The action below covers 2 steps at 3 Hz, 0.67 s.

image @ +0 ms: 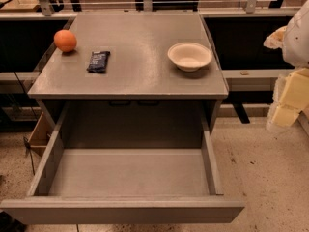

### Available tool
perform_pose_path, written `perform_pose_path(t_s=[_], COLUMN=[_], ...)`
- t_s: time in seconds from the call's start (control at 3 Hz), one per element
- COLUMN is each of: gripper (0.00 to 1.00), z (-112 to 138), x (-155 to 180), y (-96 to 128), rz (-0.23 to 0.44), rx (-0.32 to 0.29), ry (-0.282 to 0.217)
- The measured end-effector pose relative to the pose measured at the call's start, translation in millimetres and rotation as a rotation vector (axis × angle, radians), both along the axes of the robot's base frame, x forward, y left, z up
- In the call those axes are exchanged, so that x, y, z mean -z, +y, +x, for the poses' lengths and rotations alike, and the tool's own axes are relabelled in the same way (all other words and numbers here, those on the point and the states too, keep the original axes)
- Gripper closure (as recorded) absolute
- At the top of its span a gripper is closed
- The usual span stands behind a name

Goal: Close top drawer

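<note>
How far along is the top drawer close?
Done: nothing yet. The top drawer stands pulled far out, its whole floor showing. In hand: nothing; the gripper is at the right edge of the view, beside the cabinet and apart from the drawer. Left: bring the gripper to the drawer's front and push it in under the tabletop.

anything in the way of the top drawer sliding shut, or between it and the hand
Nothing visible: the top drawer is pulled out, its inside bare, the cavity behind it open. The hand hangs at the right edge, only floor between.
</note>
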<state>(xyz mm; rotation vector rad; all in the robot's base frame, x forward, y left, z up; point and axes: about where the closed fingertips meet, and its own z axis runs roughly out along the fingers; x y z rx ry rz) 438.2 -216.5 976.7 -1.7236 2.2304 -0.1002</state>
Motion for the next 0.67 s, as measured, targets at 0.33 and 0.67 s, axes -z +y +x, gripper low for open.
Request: perform_pose_path(t_s=[0.33,0.67], gripper=[0.00,0.00], z=[0,-27], x=[0,30], y=[0,16], rz=[0.000,0.061], rx=[0.000,0.028], ry=[0.000,0.016])
